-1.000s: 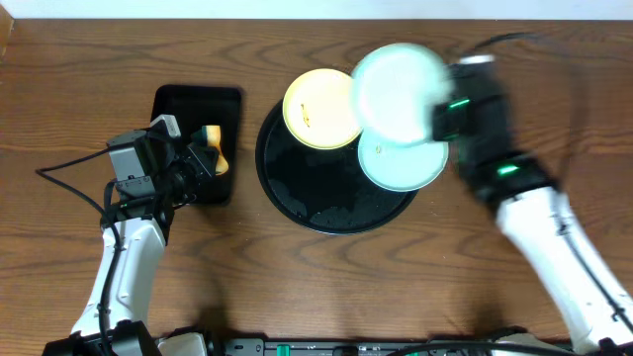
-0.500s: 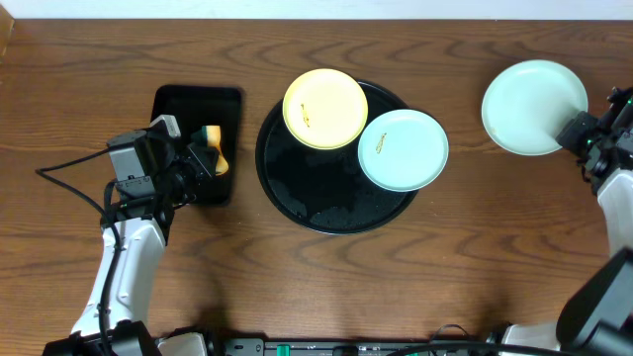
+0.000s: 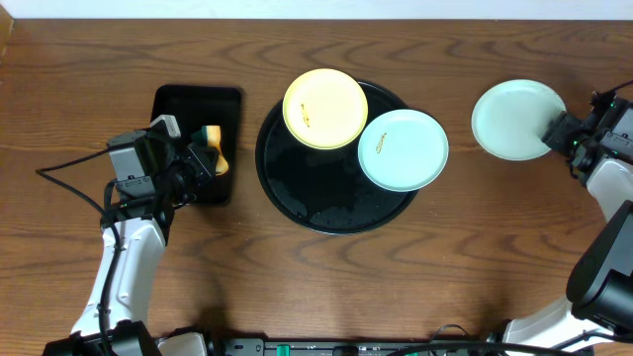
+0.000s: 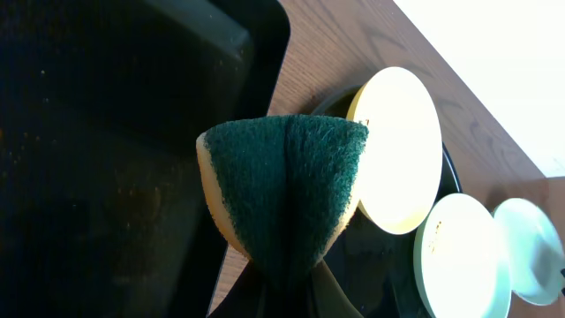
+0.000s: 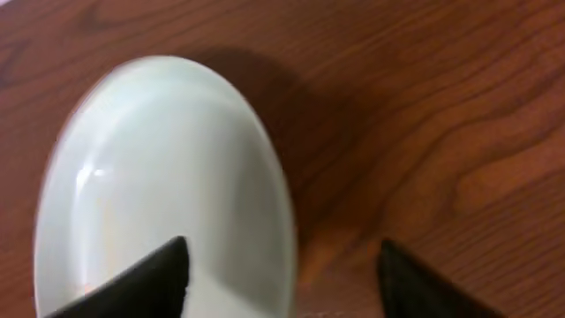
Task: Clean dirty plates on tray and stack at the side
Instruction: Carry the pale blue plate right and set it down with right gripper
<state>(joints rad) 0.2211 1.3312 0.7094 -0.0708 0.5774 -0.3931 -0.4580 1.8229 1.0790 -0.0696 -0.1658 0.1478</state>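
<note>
Round tray (image 3: 334, 214): glossy black with a raised rim, at the middle of the wooden tabletop (image 3: 297, 297); two of the three plates rest on it.
Yellow plate (image 3: 324, 108): on the far left part of the round tray, its edge reaching out past the tray's rim; a small brown mark shows near its left side.
Mint plate on the tray (image 3: 403, 149): on the right part of the round tray, overhanging its right rim and just beside the yellow plate; it bears what looks like a faint smudge, though the overhead view is too coarse to be sure.
Third plate (image 3: 512, 119): pale mint, off the round tray and well to its right, just let go over the bare tabletop; its inside shows a faint orange-yellow mark in the right wrist view.
Right fingers (image 3: 559, 132): spread wide at the third plate's right edge, one finger over the plate's rim and the other over the wood; they pinch nothing.
Left fingers (image 4: 281, 287): pressed together on a sponge (image 4: 282, 185), folded with its green scouring side outward and yellow showing at the edges.
Sponge position: held left of the round tray, above the right edge of the rectangular black tray (image 3: 193, 109).
Rectangular black tray: on the tabletop just left of the round tray, apart from it.
</note>
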